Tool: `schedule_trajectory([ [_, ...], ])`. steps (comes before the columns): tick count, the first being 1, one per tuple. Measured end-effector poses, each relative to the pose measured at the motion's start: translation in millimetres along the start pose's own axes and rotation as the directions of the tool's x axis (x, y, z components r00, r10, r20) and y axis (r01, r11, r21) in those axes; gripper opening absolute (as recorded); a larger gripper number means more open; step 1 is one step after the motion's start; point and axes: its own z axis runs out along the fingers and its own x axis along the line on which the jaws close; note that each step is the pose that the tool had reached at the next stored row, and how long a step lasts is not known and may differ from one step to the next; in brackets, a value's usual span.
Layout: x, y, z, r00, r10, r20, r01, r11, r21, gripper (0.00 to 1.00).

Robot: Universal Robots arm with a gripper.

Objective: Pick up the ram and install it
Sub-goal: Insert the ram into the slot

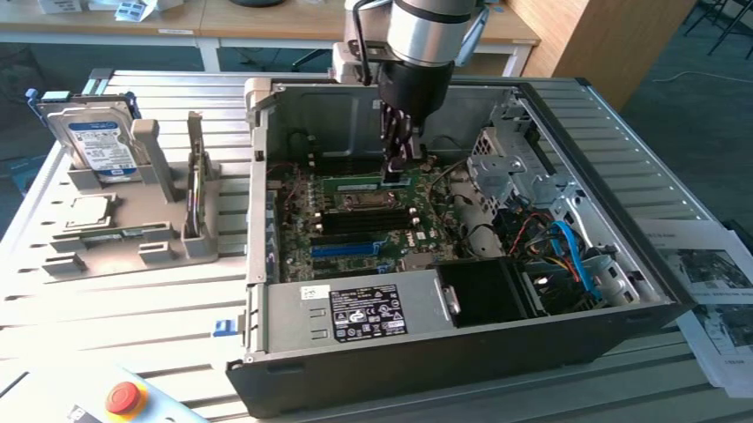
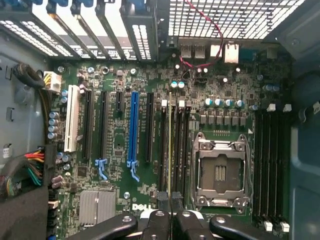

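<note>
My gripper (image 1: 398, 172) reaches down into the open computer case (image 1: 471, 352), over the motherboard (image 2: 120, 140). It is shut on the ram (image 2: 170, 150), a thin green stick seen edge-on in the wrist view. The ram runs from the fingertips (image 2: 161, 202) along the black memory slots (image 2: 181, 150) beside the empty processor socket (image 2: 220, 170). From the exterior view the ram (image 1: 353, 187) is a short green strip to the left of the fingers, low over the board. Whether it sits in a slot or hovers just above I cannot tell.
A grey holder (image 1: 130, 238) at the exterior view's left carries a blue-labelled hard drive (image 1: 98, 145), a silver processor chip (image 1: 88, 211) and a thin upright stick (image 1: 194, 176). Case walls, a drive cage (image 1: 506, 167) and blue cables (image 1: 570, 247) hem in the arm. A red button (image 1: 123, 398) sits in front.
</note>
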Motion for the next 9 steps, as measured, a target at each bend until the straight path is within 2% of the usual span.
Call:
schedule_trajectory([
  [6,0.1,-1.7,0.6,1.0000,0.000,0.0003,0.000,1.0000,0.0001,0.12],
  [9,1.2,-2.0,5.7,1.0000,0.000,0.0002,0.000,1.0000,0.0001,0.12],
])
